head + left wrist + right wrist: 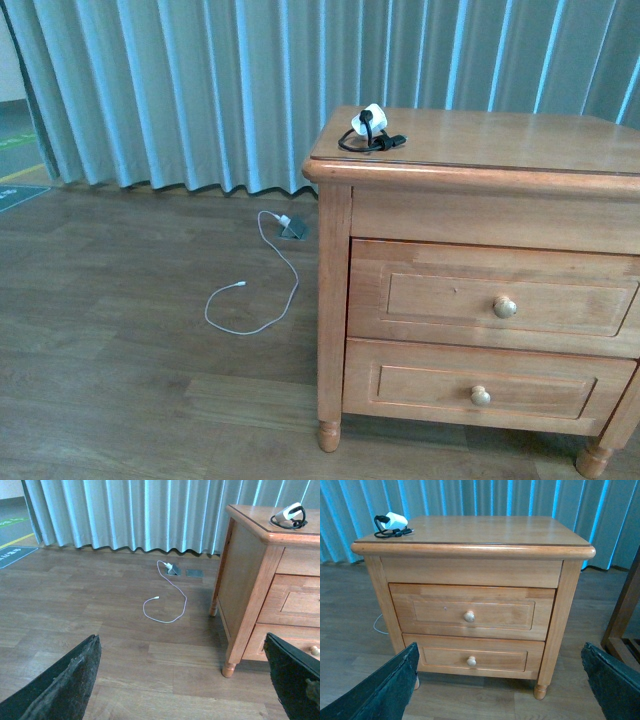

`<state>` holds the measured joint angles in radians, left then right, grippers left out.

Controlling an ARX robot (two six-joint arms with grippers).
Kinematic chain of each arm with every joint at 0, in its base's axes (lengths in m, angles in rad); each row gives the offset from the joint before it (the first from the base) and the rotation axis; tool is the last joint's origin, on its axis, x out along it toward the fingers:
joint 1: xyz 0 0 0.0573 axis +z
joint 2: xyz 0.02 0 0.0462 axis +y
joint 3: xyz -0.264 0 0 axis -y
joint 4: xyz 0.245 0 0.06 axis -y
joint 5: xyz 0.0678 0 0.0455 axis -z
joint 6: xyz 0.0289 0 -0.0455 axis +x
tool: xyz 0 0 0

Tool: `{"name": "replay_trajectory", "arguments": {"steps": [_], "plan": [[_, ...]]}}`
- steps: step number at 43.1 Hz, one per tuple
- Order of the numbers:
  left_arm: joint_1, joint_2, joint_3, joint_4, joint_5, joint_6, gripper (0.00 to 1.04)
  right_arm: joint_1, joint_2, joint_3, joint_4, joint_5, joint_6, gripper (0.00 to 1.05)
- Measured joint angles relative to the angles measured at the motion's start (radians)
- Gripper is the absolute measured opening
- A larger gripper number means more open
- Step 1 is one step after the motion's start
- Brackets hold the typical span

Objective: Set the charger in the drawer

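Note:
The charger [371,128], a small white plug block with a thin black cable coiled round it, lies on the nightstand's top near its front left corner. It also shows in the left wrist view [290,515] and the right wrist view [393,523]. The drawer [490,297], the upper one with a round pale knob [505,307], is closed; it also shows in the right wrist view [470,612]. My left gripper [185,680] is open and empty over the floor, left of the nightstand. My right gripper [500,685] is open and empty in front of the nightstand. Neither arm shows in the front view.
A lower, shallower drawer [480,385] is closed. A long white cable [250,290] with a grey adapter [292,228] lies on the wooden floor by the curtain [200,90]. Another wooden piece of furniture [625,615] stands right of the nightstand.

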<state>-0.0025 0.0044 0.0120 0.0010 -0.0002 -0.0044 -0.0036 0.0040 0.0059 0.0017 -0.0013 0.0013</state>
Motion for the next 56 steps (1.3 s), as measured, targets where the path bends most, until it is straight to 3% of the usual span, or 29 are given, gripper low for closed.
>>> {"name": "replay_trajectory", "arguments": {"steps": [42, 46, 51, 56], "plan": [[0.0, 0.0, 0.0, 0.0, 0.0, 0.0, 0.99, 0.0, 0.0, 0.0, 0.0, 0.0, 0.0, 0.96], [0.0, 0.0, 0.0, 0.0, 0.0, 0.0, 0.99, -0.047, 0.027, 0.001, -0.037, -0.235, -0.003, 0.96], [0.0, 0.0, 0.0, 0.0, 0.0, 0.0, 0.99, 0.013, 0.127, 0.026, -0.023, -0.221, -0.016, 0.96], [0.0, 0.0, 0.0, 0.0, -0.001, 0.0, 0.99, 0.061, 0.381, 0.068, 0.154, -0.209, -0.018, 0.96]]}}
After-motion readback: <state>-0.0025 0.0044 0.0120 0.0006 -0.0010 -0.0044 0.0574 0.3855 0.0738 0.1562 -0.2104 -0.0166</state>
